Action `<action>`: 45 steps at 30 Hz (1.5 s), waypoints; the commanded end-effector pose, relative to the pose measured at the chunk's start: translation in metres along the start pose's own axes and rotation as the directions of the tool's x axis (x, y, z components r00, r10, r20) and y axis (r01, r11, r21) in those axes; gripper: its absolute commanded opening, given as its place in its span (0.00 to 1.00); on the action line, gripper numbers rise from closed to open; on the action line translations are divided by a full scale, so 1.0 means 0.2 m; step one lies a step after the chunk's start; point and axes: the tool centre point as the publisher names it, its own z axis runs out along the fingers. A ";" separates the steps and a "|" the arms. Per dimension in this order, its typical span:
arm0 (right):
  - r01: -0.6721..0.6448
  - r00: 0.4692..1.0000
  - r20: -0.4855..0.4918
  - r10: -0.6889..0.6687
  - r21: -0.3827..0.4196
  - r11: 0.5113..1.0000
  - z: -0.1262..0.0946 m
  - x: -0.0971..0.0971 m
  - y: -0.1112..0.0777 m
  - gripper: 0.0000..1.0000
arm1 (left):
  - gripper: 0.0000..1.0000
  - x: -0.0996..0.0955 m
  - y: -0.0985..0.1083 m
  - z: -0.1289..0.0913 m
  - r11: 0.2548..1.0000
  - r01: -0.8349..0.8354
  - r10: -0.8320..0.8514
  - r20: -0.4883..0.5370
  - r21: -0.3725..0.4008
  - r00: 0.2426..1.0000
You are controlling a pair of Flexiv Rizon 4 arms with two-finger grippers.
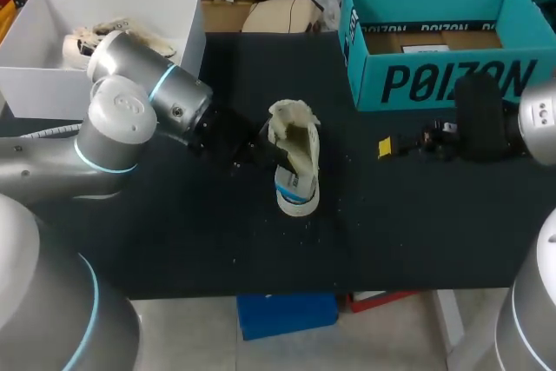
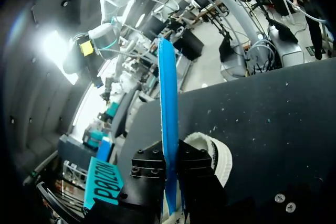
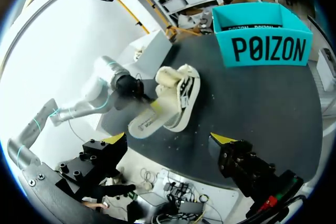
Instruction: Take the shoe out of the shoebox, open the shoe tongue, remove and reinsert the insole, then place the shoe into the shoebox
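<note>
The head camera sits above and behind me, looking down on the whole tabletop [image 1: 417,215]. My left wrist camera is pressed close to the blue insole [image 2: 168,103], facing across the tabletop. My right wrist camera looks from farther back. All three share the shoe [image 1: 294,158] and teal shoebox [image 1: 452,84].

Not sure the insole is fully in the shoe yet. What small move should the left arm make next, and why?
Probably let go of the insole and push it gently a little farther into the shoe: the left gripper is shut on it, it lies mostly outside, and the open right gripper is not steadying the shoe.
</note>
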 end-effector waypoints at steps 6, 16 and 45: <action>0.000 1.000 -0.001 0.000 -0.003 1.000 0.00 0.00 -0.01 1.00 | 0.00 -0.03 0.12 0.01 1.000 -0.001 0.001 0.001 -0.008 1.000; 0.000 1.000 -0.001 0.000 -0.003 1.000 0.00 0.00 -0.01 1.00 | 0.64 -0.07 -0.04 -0.04 0.999 -0.050 0.050 0.015 0.003 0.999; 0.000 1.000 -0.001 0.000 -0.003 1.000 0.00 0.00 -0.01 1.00 | 0.14 -0.05 -0.28 0.03 0.991 -0.070 0.079 -0.080 0.114 0.994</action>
